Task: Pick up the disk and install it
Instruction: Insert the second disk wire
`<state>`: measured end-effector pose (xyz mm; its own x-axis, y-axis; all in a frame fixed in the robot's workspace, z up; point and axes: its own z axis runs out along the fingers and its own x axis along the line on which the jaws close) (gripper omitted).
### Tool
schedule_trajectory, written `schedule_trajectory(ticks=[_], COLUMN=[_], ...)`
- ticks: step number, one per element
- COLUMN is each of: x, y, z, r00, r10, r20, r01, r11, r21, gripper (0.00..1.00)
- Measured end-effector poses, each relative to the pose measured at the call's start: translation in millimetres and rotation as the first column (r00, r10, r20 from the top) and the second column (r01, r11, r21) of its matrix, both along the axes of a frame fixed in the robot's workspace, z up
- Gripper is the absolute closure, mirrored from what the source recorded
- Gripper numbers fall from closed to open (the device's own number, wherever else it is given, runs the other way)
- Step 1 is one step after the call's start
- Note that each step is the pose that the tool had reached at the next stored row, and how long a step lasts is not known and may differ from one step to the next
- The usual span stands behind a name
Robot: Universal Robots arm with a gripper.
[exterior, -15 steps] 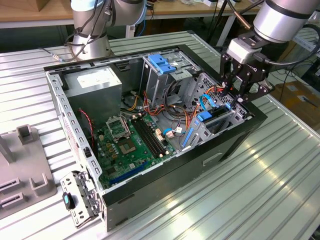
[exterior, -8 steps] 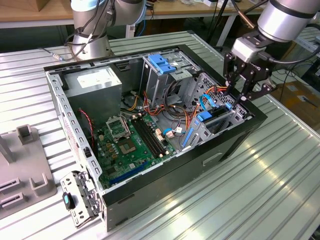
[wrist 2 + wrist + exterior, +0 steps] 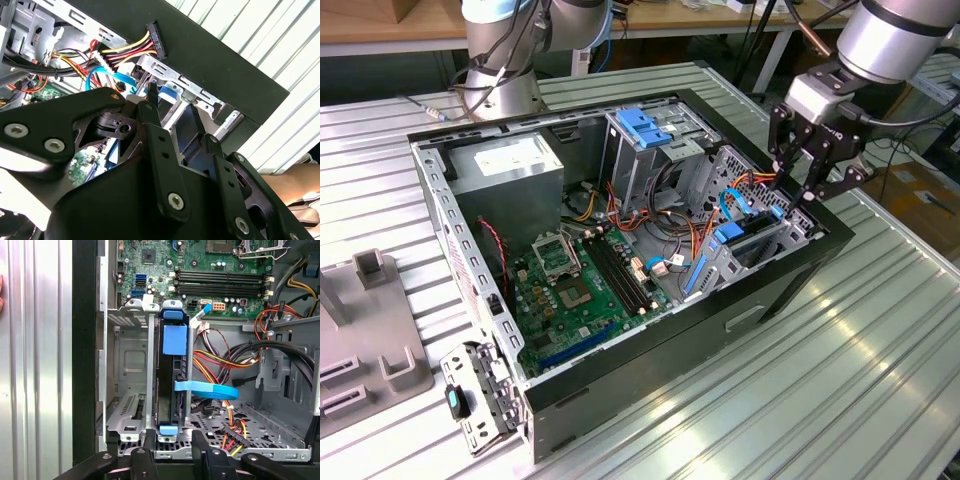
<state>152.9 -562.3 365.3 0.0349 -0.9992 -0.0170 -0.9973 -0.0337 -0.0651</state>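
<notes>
The disk [image 3: 171, 380] stands on edge in a slot of the metal drive cage [image 3: 132, 390], a dark drive in a blue carrier with a blue tab at each end. In the exterior view the disk [image 3: 752, 237] sits in the cage at the right end of the open computer case [image 3: 740, 310]. My gripper [image 3: 798, 195] hangs just above that cage. In both wrist views its black fingers [image 3: 150, 440] stand on either side of the disk's near blue tab, slightly wider apart than the disk. The gripper [image 3: 173, 435] is open, and the gripper [image 3: 171, 99] shows the same gap over the blue tab.
A blue data cable [image 3: 210, 389] and red-yellow power wires [image 3: 220, 365] run close beside the disk. The green motherboard [image 3: 580, 290], a grey box with a white label [image 3: 510, 160] and a ridged blue latch [image 3: 645, 125] fill the case. A person's arm [image 3: 295, 180] rests by the table edge.
</notes>
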Motion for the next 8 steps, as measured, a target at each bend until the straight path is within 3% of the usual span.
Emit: schedule_trajectory(ticks=[8], x=[0.6], y=[0.1], z=[0.0], r00=[1.0], r10=[0.0], r20=[0.0], r01=[0.0], r11=[1.0], r21=[0.0], gripper=[0.58])
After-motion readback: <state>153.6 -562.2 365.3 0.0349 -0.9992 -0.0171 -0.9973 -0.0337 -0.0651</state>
